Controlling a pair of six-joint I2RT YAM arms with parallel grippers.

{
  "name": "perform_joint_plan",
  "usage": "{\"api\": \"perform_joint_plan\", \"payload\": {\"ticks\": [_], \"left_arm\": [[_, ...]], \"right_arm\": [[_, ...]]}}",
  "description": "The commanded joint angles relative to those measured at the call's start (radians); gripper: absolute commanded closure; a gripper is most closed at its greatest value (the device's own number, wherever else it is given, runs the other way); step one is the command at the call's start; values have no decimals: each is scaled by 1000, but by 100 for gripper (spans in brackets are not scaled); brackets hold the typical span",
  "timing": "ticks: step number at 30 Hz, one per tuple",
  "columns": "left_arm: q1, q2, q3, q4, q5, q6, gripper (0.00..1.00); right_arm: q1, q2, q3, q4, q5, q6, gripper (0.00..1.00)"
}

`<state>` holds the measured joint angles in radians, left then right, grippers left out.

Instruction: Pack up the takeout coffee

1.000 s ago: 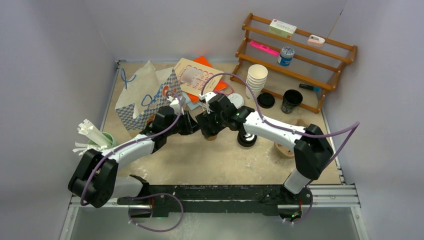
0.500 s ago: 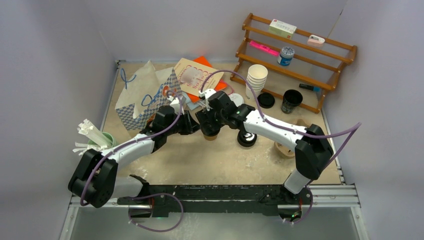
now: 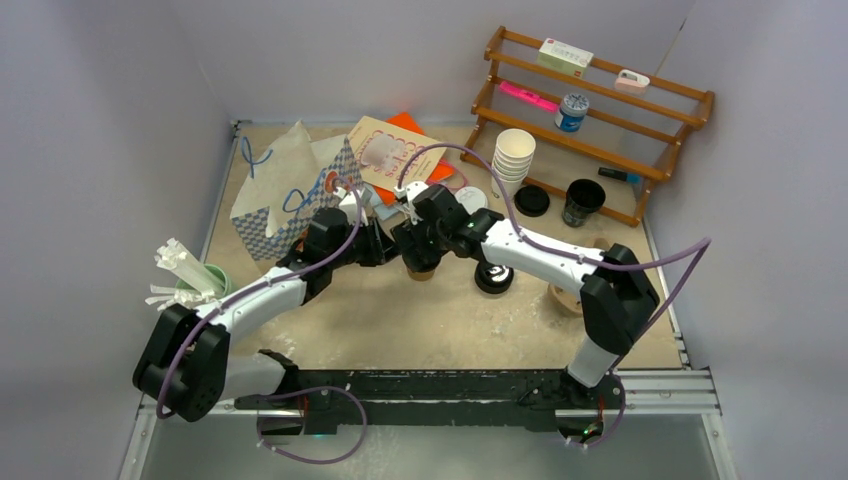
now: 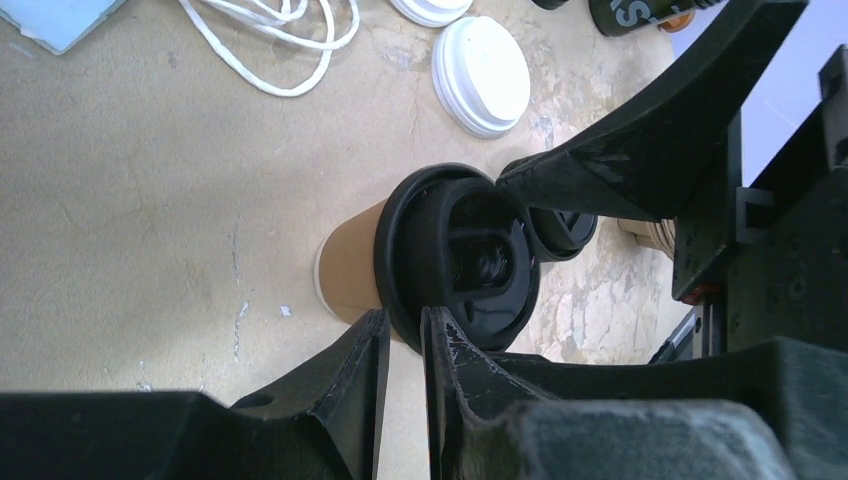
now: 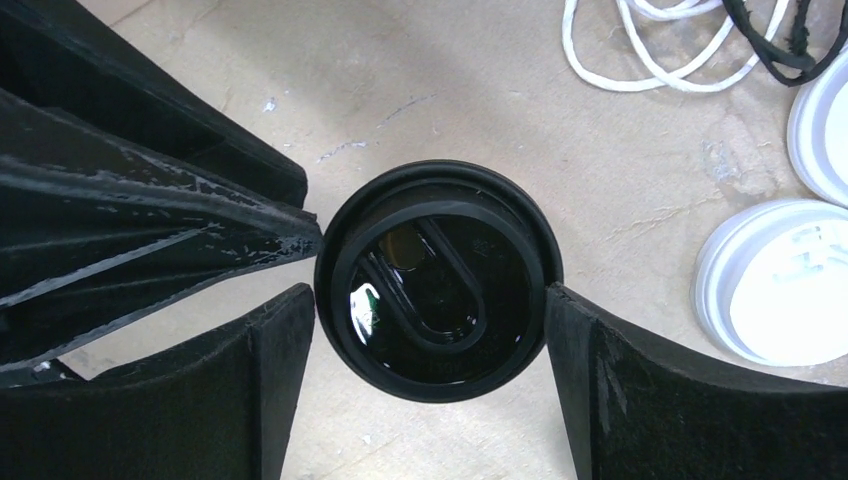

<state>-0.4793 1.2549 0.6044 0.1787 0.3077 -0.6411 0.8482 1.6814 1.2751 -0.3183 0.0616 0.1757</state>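
Compared with a second ago, the right arm is seen shifted slightly left and far in the top view, so that the right gripper (image 5: 432, 305) is now centred over the brown paper coffee cup (image 4: 348, 270) standing mid-surface (image 3: 400, 330). Its fingers (image 5: 590, 380) are spread to either side of the cup's black lid (image 5: 440, 290), at or almost at the rim, with no firm clamp visible yet. The left gripper (image 4: 405, 325) is hardly moved. Its fingers (image 4: 350, 380) are drawn nearly together at the lid's left edge but do not pinch the rim. A loose black lid (image 3: 494, 278) is seen just to the right, and loose white lids (image 5: 790, 290) lie beyond on the far side. The shift is judged to mean that a grasp of the cup is about to be made. The cup is not yet lifted or packed.
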Motion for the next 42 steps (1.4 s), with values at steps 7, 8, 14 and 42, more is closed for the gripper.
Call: {"api": "perform_joint_plan", "payload": {"ticks": [7,8,14,42], "left_arm": [[1,-31,35,-3,7,30,78],[1,-35,36,-8,6,32,78],[1,-88,72,-85,-2,45,78],[21,-161,1043,-1129,-839,320,26]], "right_arm": [[19,17,46,-27,53,-18,24],[20,16,46,-27,54,-15,25],[29,-4,46,-34,82,-11,36],[31,-431,-79,-1,165,150,44]]}}
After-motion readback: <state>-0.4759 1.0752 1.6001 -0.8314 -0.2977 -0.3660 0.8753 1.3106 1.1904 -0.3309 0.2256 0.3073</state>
